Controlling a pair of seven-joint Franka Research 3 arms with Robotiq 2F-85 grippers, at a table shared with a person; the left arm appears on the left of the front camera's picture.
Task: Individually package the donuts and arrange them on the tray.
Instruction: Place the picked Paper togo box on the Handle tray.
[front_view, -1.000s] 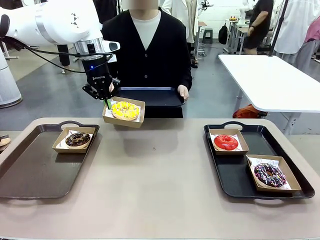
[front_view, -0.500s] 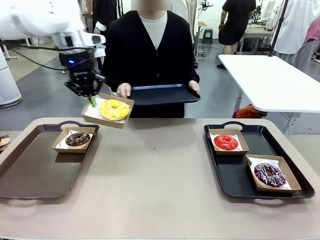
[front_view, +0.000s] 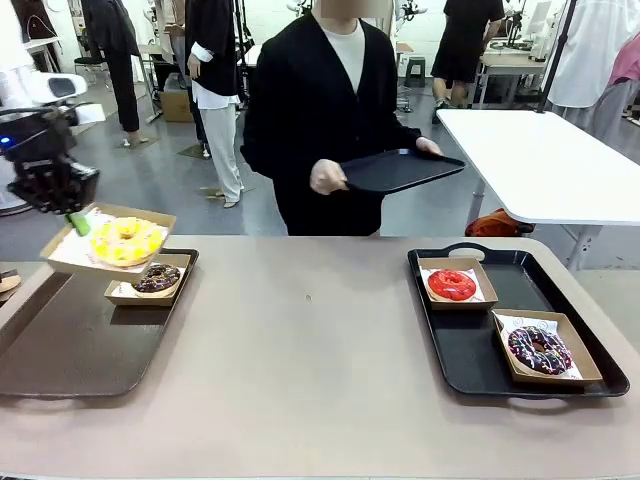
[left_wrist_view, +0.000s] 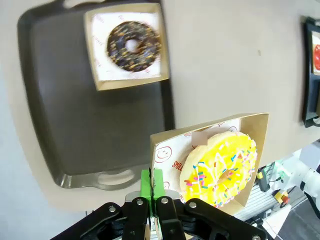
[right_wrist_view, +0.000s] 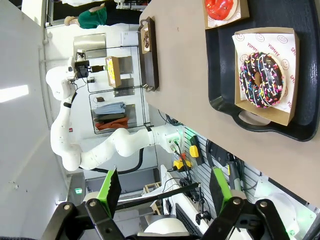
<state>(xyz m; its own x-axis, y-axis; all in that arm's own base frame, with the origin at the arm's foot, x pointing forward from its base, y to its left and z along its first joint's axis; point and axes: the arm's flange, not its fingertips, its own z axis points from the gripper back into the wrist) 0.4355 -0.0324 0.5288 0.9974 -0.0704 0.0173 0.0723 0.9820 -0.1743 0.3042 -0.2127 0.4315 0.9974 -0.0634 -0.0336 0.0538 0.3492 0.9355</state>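
Yellow donut (front_view: 126, 239): box moved from person's tray to above left tray (front_view: 60, 350).
Left tool (front_view: 72, 218): clamped on box rim.
Right tool (right_wrist_view: 165, 192): spread wide, empty.
Next: set down beside chocolate donut (front_view: 157, 278).

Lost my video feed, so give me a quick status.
Left gripper shut on yellow donut's box, held above left tray. Right gripper open, holding nothing. Nothing in the way.

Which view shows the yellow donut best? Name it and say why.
The left wrist view: the yellow donut is large and close in its box, sprinkles clear, beside the shut left gripper. The front view shows it smaller, above the left tray. The right wrist view shows its box far off, edge-on.
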